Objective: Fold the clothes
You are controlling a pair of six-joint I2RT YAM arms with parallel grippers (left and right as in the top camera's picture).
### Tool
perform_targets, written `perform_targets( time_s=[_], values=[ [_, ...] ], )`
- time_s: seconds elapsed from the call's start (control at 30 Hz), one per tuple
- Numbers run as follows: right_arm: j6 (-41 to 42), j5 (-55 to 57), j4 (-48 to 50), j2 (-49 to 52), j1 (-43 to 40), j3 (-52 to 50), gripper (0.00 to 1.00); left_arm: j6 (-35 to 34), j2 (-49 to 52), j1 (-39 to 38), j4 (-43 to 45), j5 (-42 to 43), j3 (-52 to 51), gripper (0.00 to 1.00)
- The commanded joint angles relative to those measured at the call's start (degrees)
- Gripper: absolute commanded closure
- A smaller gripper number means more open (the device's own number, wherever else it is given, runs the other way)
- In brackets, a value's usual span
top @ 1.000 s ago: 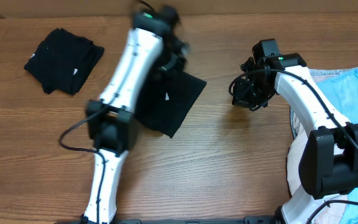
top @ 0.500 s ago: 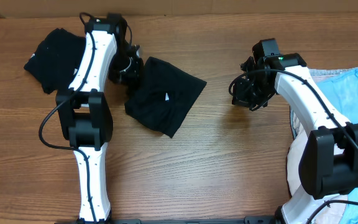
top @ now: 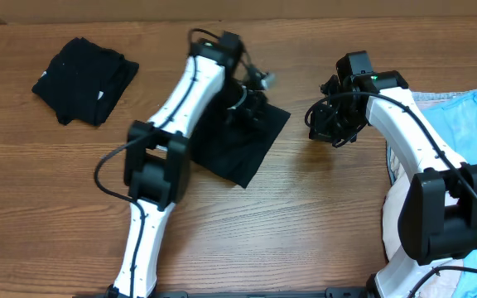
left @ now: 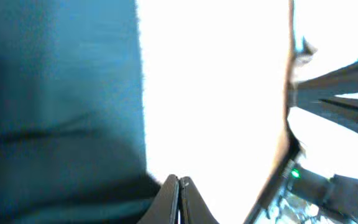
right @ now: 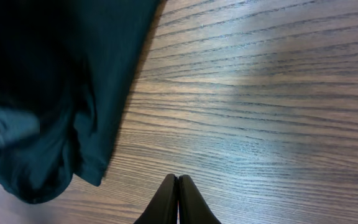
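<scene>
A black shirt (top: 243, 145) lies loosely folded at the table's middle. My left gripper (top: 249, 106) sits over its far edge, shut; in the left wrist view the closed fingertips (left: 179, 198) are beside dark fabric (left: 55, 112), with nothing visibly pinched between them. A second black shirt (top: 85, 79) lies folded at the far left. My right gripper (top: 317, 124) hovers right of the middle shirt, shut and empty (right: 178, 200) over bare wood, with the shirt's edge (right: 55, 93) to its upper left. A light blue T-shirt (top: 470, 124) lies at the right edge.
The wooden table (top: 321, 215) shows bare wood in front and between the two black shirts. A white cloth (top: 397, 170) lies under the right arm, beside the blue T-shirt.
My left arm swung from the far-left pile to the right, over the middle black shirt. That shirt shifted slightly right. The right arm has not moved.
</scene>
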Motion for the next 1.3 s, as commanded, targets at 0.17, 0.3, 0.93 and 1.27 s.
perform_targets(
  time_s=[0.17,0.3,0.93,1.27],
  values=[
    [-0.2,-0.3,0.0,-0.9,0.3,0.9,0.95,-0.5,-0.7,6.3,-8.1,-3.6,19.0,0.95],
    [-0.2,-0.3,0.0,-0.9,0.3,0.9,0.95,-1.7,-0.7,9.9,-13.0,-20.0,22.8,0.90],
    [-0.2,-0.3,0.3,-0.9,0.3,0.9,0.95,7.8,-0.5,10.6,-11.2,0.6,-0.8,0.96],
    [-0.2,-0.3,0.2,-0.9,0.3,0.9,0.95,12.7,-0.6,3.9,-16.4,0.7,11.0,0.96]
  ],
)
